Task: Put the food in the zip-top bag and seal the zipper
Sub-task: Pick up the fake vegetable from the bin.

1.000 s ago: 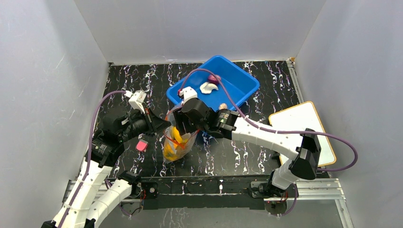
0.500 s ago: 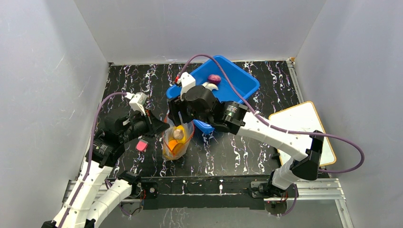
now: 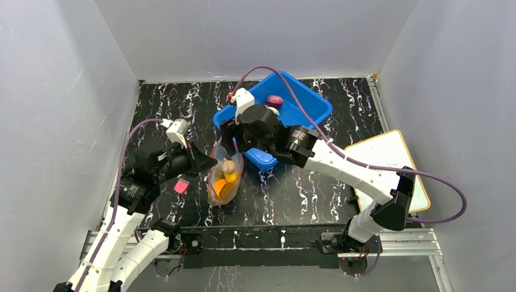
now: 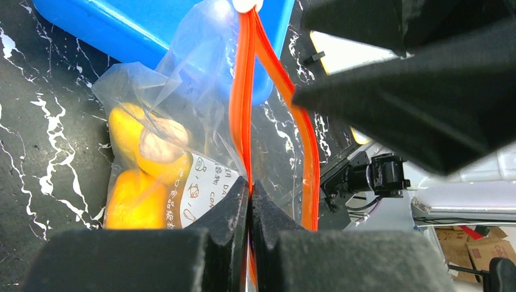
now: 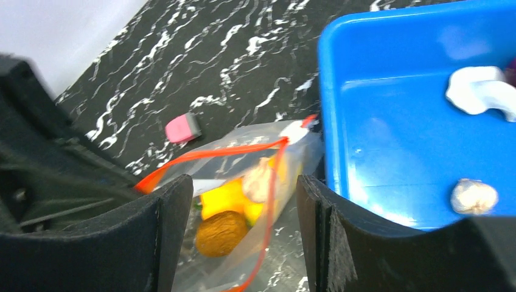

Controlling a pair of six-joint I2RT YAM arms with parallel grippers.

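Loading is partly done. The bag stands on the counter just near-left of the blue bin, mouth up. It already holds some food: a yellow piece, a brown lump and a beige bit on top. Three items are left in the bin: a purple piece, a white piece and a beige piece. The zipper is unsealed, its two red strips parted. The left end effector is pressed together, pinching the bag at the left end of the zipper strip. The right end effector is spread and empty, above the bag mouth and the bin's near-left corner. A pink block lies left of the bag. A second ago the right end effector was down at the bag mouth; it has since lifted and moved only slightly sideways. The bag has leaned slightly left. The remaining transfers and the sealing are judged outstanding.
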